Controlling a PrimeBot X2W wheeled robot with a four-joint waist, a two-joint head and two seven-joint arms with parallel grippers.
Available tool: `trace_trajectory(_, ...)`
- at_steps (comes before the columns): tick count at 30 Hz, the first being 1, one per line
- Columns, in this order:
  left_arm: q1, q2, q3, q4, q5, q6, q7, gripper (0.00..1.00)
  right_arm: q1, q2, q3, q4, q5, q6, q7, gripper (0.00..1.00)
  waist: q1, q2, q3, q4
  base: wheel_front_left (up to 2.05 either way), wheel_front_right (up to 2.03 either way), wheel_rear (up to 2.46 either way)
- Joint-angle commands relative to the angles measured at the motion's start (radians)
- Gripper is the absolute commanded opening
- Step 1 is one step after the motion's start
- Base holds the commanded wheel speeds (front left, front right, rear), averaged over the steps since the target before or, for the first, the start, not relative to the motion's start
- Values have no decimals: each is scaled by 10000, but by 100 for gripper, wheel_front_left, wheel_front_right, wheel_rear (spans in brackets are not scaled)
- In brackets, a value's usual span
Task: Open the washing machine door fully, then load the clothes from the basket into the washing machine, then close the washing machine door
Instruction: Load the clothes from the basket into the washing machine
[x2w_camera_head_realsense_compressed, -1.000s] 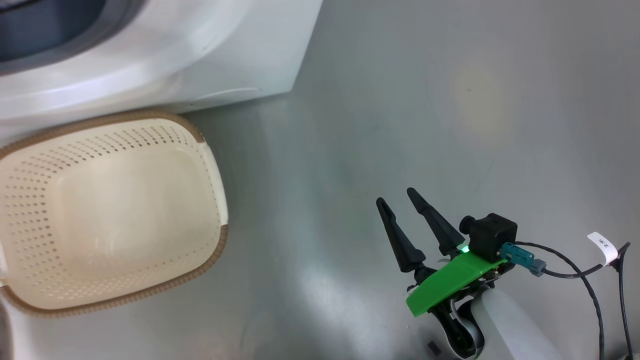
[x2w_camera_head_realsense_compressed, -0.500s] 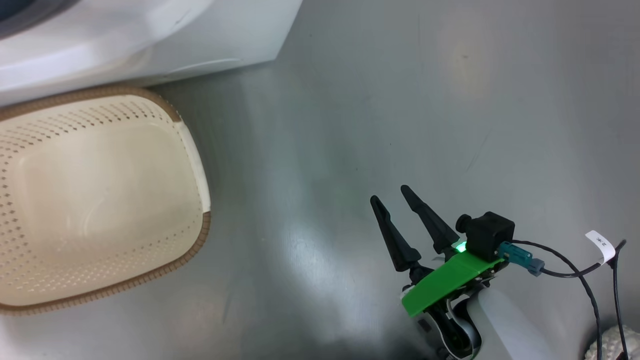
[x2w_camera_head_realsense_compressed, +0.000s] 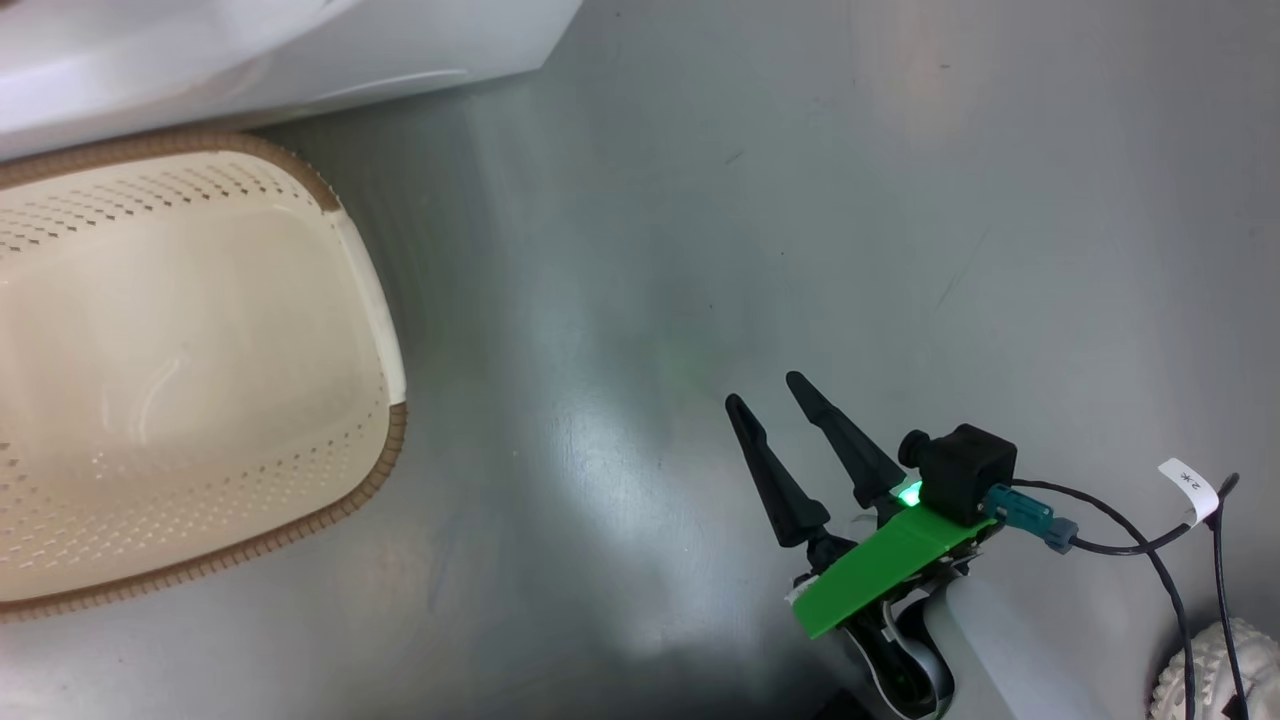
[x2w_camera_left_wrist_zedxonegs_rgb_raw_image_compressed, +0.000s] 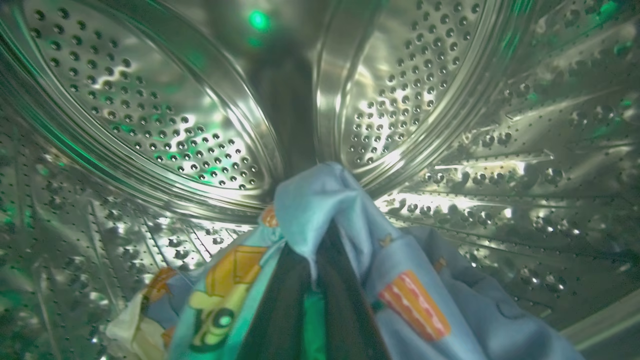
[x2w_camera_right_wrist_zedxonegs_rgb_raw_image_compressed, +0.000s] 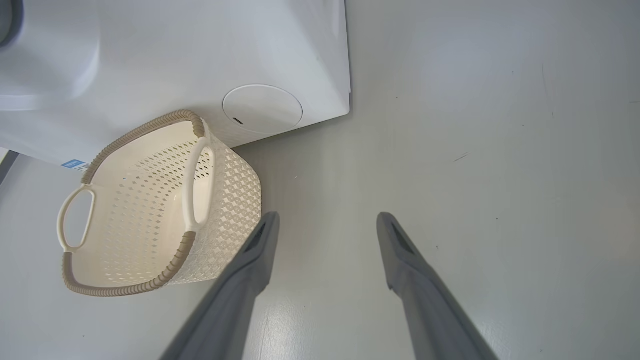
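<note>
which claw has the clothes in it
The left claw: it is shut on the light blue clothes inside the washing machine drum. The right claw stands open and empty above the floor.

The right gripper (x2w_camera_head_realsense_compressed: 765, 389) hangs over the grey floor (x2w_camera_head_realsense_compressed: 900, 200), its fingers (x2w_camera_head_realsense_compressed: 772, 470) spread. The cream basket (x2w_camera_head_realsense_compressed: 368, 290) sits well to the fingers' left, just beside the washing machine (x2w_camera_head_realsense_compressed: 300, 50).

A smooth grey floor (x2w_camera_head_realsense_compressed: 760, 200), glossy with pale reflections, was seen. The white washing machine (x2w_camera_head_realsense_compressed: 300, 50) was stood on it, and the cream basket (x2w_camera_head_realsense_compressed: 372, 300) was set upright on it just in front of the machine's base.
</note>
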Motion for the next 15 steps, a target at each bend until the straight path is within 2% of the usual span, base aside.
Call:
trace_trajectory(1, -436, 625, 135, -769, 331, -12, -130, 0, 185, 74, 244, -185, 67, 16, -119, 100, -1, -1, 106, -43, 0, 0, 0)
trace_trajectory(3, -447, 681, 404, -1879, 724, 4, -145, 0, 172, 74, 272, -212, 61, 16, -119, 100, -1, -1, 201, -75, 0, 0, 0)
trace_trajectory(8, 93, 458, 865, -3171, 1080, -5, -151, 0, 152, 74, 307, -199, 46, 16, -119, 100, -1, -1, 298, -107, 0, 0, 0)
trace_trajectory(11, 394, 375, 801, -3258, 1089, -10, -152, 0, 160, 74, 349, -177, 57, 16, -119, 100, -1, -1, 291, -132, 0, 0, 0)
trace_trajectory(15, 465, 418, 515, -2724, 796, -12, -153, 0, 178, 74, 406, -133, 81, 16, -119, 100, -1, -1, 246, -161, 0, 0, 0)
